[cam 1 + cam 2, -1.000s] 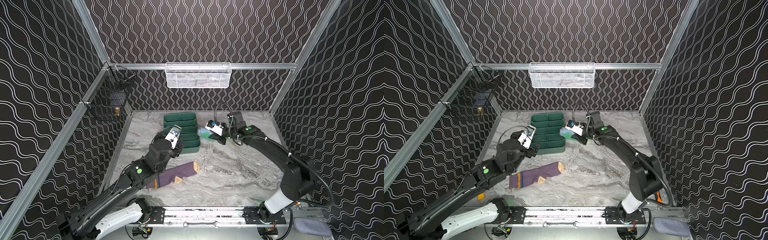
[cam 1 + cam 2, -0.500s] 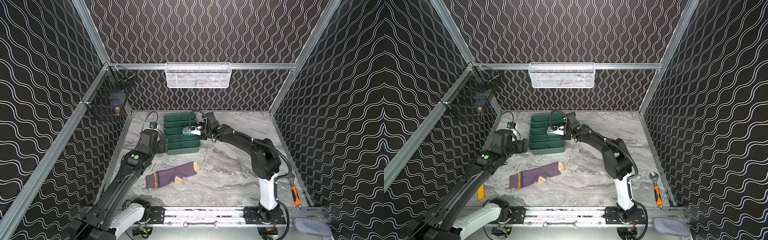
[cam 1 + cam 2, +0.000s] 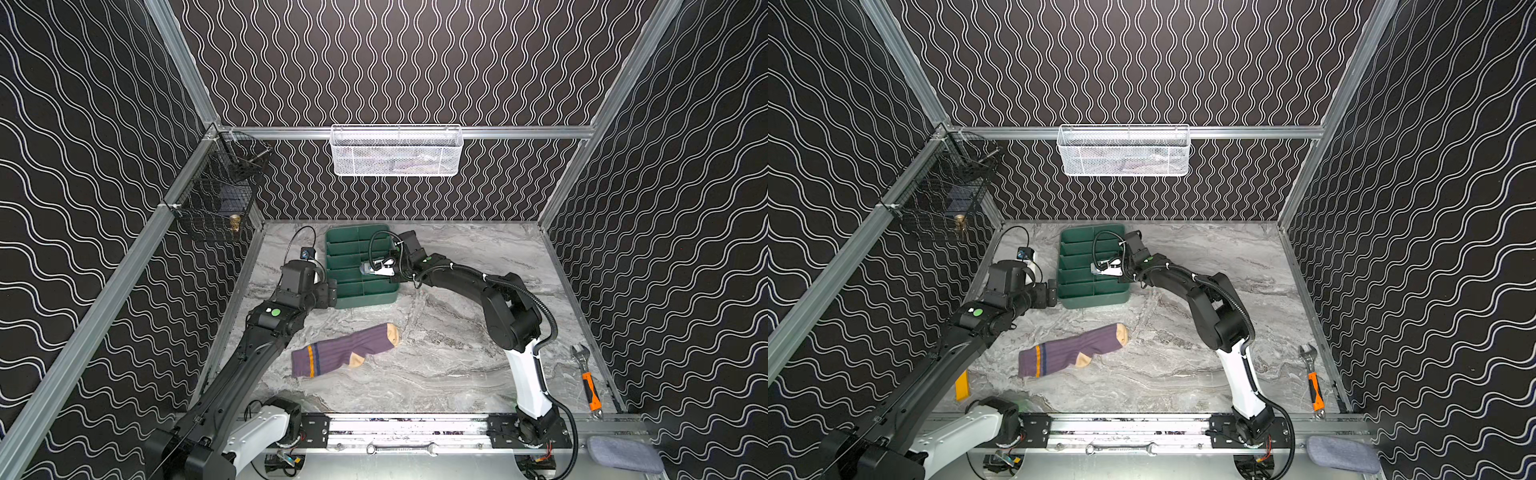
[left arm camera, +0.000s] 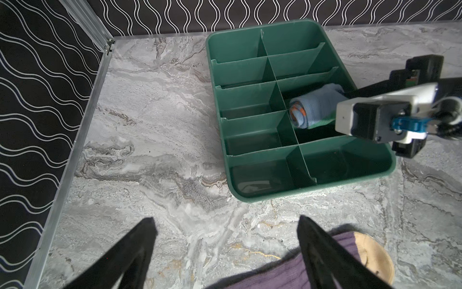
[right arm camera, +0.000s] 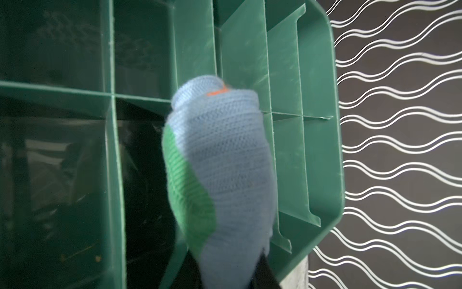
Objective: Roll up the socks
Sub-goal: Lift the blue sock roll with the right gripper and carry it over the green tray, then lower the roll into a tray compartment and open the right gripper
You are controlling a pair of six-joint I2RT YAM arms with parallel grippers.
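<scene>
One rolled blue sock (image 4: 315, 107), grasped by right tool (image 3: 374, 269), over green tray (image 3: 365, 297); left tool (image 4: 226, 220) released.

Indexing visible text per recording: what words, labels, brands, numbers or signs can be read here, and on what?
No text is readable in any view.
Adjustable wrench: any marking too small to read.
Spanner on the front rail: too small to read.
Green sticker on the left arm: plain dot, no lettering.
Green tray, purple sock, blue sock: no print.
</scene>
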